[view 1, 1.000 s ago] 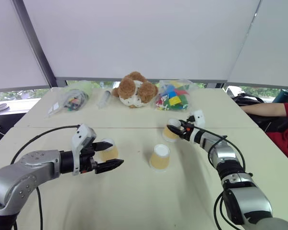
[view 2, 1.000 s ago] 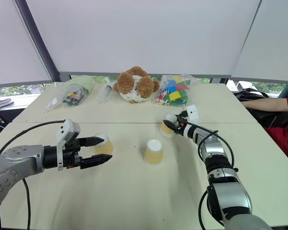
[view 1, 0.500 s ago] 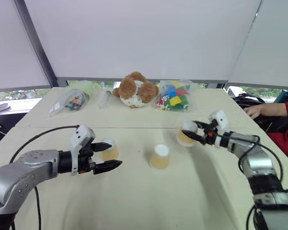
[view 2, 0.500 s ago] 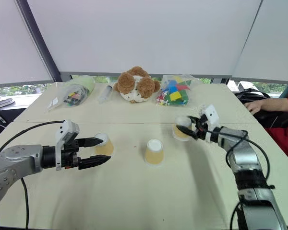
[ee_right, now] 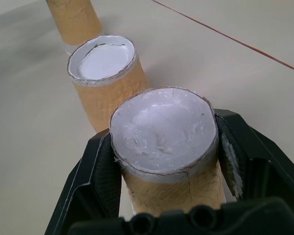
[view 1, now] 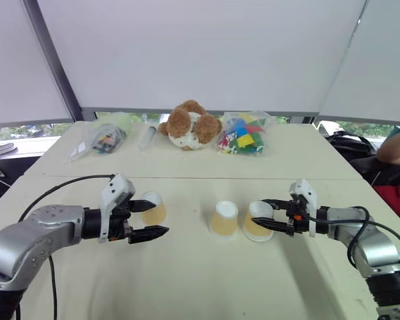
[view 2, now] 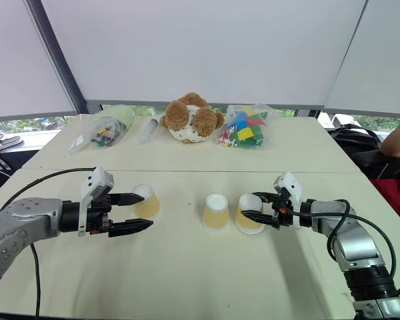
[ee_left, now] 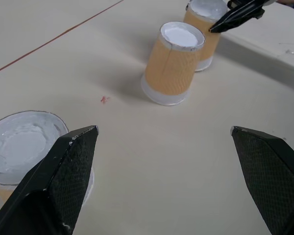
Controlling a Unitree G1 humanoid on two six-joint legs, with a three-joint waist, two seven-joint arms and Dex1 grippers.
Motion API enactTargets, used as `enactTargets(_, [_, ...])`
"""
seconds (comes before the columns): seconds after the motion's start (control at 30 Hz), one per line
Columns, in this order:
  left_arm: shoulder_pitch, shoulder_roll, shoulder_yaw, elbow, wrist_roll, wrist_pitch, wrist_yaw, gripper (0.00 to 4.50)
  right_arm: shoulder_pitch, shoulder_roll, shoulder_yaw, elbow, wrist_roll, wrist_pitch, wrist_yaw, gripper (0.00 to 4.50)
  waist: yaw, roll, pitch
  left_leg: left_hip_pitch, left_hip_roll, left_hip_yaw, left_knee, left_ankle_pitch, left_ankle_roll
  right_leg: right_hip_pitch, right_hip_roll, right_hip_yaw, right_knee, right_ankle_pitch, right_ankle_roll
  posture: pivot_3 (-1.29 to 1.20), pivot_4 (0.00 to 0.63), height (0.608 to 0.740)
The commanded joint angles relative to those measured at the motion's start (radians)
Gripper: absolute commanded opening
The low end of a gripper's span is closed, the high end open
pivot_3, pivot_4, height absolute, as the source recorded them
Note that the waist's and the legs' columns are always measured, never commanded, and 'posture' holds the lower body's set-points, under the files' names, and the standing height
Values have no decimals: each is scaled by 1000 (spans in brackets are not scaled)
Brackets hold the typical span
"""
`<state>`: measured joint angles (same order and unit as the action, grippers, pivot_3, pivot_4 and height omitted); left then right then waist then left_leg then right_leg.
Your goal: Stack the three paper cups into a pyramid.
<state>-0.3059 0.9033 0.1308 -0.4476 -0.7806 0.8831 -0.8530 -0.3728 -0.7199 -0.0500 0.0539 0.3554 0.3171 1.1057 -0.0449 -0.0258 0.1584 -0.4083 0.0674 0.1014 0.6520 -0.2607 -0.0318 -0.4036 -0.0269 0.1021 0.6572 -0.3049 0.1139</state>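
- Three cups stand upside down, white bases up, on the counter (view 2: 187, 267), in a row from 9 to 3 o'clock.
- The right gripper (view 2: 259, 208) is clamped on the right cup (view 2: 249, 213), its fingers (ee_right: 93, 171) pressing opposite sides of the wall just under the base. That cup sits just beside the middle cup (view 2: 215, 211), at its 3 o'clock; whether the two touch I cannot tell.
- The left gripper (view 2: 139, 211) has its fingers wide apart, holding nothing. The left cup (view 2: 146, 201) stands beside its far finger, not between the two.
- Handling, as I judge it: the cups are very light, thin paper, easily dented, so a hard squeeze will crush a wall and a small nudge will tip or slide one.
- Best hold looks like the upper wall near the stiff base, where the right gripper has it; the open rim below is the weaker part.
- The taper narrows upward, so a loose grip could slip off the top.
- The teddy bear (view 2: 190, 120) and bags lie well apart at 12 o'clock.
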Motion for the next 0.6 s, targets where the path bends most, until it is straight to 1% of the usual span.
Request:
enactTargets(0.03, [7,8,18,-29,-1,-9,-5,4500,-25,12,4,-7,5,-20,2,2361,1,0,0,0,0,0,0,0,0,0,0,0,0,0,0,0,150,740])
enactTargets(0.6, [12,6,19,-35,0,-9,7,4500,-19,67,25,18,-3,-35,-15,2361,1,0,0,0,0,0,0,0,0,0,0,0,0,0,0,0,150,740])
